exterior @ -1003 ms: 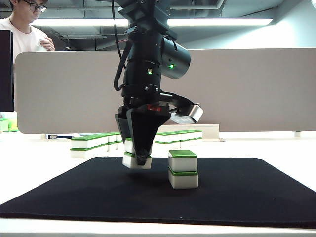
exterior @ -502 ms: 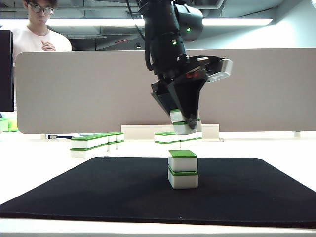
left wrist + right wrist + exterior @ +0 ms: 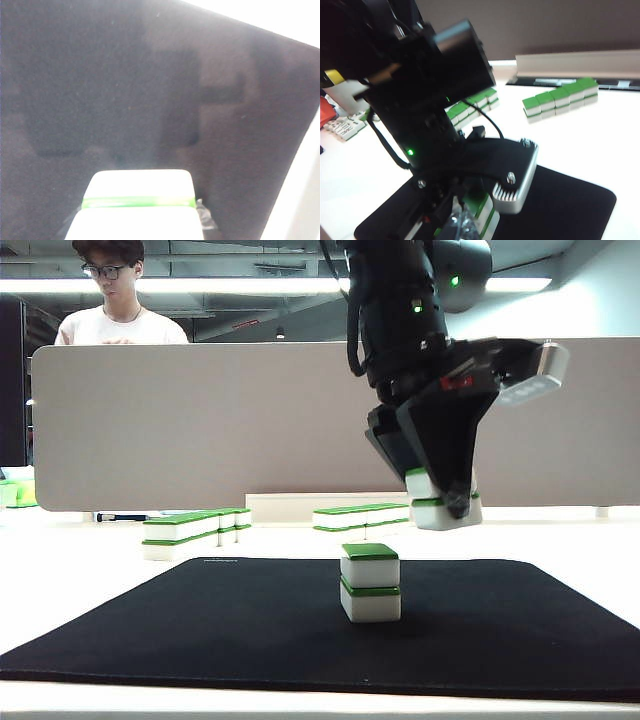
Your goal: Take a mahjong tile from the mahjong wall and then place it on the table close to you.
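The mahjong tile (image 3: 442, 502) is a small white block with a green band; in the exterior view it looks like two such blocks, one on the other, held in the air above the right part of the black mat (image 3: 200, 625), clear of its surface. The left gripper (image 3: 452, 490) has its dark fingers (image 3: 440, 445) closed against the tile's sides, roughly half open. In the left wrist view the tile (image 3: 137, 205) fills the near edge, with the mat below it. On the mat stands a stack of two tiles (image 3: 370, 582), lower and left of the held tile. The mahjong wall (image 3: 193, 531) lies behind on the white table (image 3: 70, 570), beside a shorter row (image 3: 360, 516). The right gripper appears only at the bottom edge of the right wrist view.
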{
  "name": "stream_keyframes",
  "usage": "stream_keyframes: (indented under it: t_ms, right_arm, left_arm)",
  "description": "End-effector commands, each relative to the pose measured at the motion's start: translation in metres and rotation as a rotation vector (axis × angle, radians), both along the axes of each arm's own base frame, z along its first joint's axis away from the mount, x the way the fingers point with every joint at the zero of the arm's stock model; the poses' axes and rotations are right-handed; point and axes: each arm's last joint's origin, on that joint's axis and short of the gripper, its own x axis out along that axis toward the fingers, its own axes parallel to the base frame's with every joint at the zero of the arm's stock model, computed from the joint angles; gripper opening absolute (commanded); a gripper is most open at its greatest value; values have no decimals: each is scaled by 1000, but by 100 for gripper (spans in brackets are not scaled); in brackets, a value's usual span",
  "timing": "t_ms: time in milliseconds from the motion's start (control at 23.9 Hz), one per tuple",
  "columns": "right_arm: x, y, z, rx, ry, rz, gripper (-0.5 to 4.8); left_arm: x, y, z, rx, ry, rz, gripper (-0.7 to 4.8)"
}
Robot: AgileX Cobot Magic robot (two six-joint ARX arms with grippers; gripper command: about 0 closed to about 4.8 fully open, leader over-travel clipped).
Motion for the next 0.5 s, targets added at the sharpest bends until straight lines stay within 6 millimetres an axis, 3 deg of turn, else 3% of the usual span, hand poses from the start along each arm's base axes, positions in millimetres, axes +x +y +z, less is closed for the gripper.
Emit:
stream_keyframes:
  t_ms: [42, 334, 502]
  right_arm:
    - [0, -1, 4, -9, -38, -53, -1]
    - [0, -1, 4, -11, -32, -61, -1]
    - [0, -1, 4, -11, -31, -60, -1]
  left_arm:
    - [1, -2, -7, 13, 16, -5, 142]
    - [5, -11, -35, 49, 44, -10, 142]
    - [7, -16, -41, 33, 31, -15, 142]
